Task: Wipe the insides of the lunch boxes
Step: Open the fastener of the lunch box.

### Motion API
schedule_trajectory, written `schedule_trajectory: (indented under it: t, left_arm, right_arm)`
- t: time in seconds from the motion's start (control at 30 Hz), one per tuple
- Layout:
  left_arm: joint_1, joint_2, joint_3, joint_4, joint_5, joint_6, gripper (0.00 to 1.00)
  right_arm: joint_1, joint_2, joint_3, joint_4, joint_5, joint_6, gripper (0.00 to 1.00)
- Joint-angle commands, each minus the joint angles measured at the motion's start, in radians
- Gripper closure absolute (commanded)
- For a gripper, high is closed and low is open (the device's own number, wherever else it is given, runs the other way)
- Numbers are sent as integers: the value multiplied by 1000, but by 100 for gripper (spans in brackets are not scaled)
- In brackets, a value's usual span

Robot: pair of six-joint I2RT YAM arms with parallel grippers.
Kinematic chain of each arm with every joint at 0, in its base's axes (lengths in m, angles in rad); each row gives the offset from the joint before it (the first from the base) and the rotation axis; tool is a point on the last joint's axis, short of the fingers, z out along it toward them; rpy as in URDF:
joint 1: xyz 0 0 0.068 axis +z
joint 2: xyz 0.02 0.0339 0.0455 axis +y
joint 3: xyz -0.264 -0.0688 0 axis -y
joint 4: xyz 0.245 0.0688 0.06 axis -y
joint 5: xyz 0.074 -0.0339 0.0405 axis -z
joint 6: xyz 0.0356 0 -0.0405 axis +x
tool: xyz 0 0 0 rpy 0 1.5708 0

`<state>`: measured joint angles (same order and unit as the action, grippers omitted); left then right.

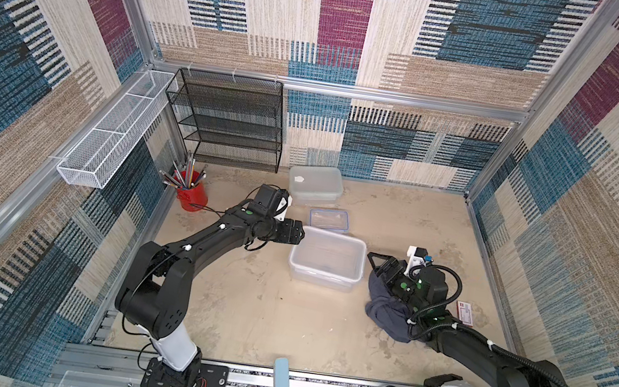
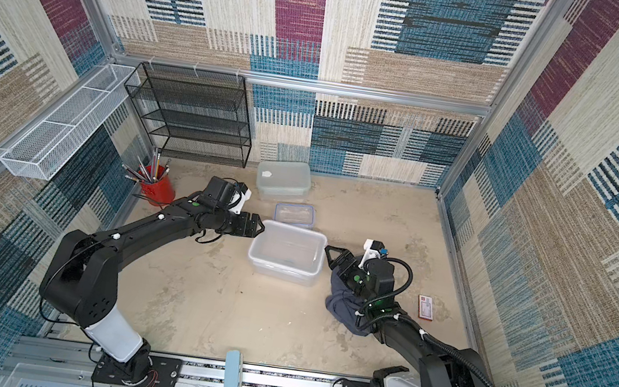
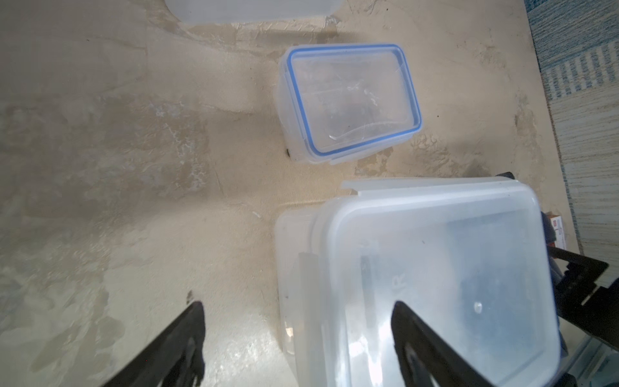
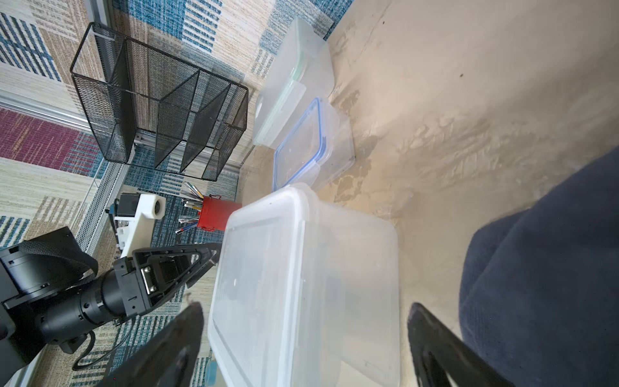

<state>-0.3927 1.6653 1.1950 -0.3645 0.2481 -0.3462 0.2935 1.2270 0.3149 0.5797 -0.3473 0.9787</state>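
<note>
In both top views a mottled beige desk sits within woven patchwork walls of blue, maroon and cream. The large translucent rounded plastic tub with whitish lid lies mid-desk, long axis left to right. The small blue-rimmed tub sits just beyond it and the medium green-rimmed tub farther back, both lying likewise. The left end effector is at the large tub's far-left corner, the right end effector just off its right end.

Left wrist view: black fingers stand wide apart, gripping nothing.

Right wrist view: jaws spread wide, empty, facing the large tub; a crumpled dark blue cloth lies on the desk near them.
</note>
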Motion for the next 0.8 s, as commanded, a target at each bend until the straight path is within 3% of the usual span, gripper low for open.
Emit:
schedule_trajectory:
  t: [0.0,0.3,0.77]
  left_arm:
    - [-3,21,16,23,23,-25,12]
    - [-20,37,2,63,38,-61,11]
    - [-41,47,-38,127,61,-123,12]
  right_arm:
    - [10,44,0,100,-23,76,6]
    - [73,222,-19,378,-52,219,11]
    - [116,311,-31,596,13,360,27]
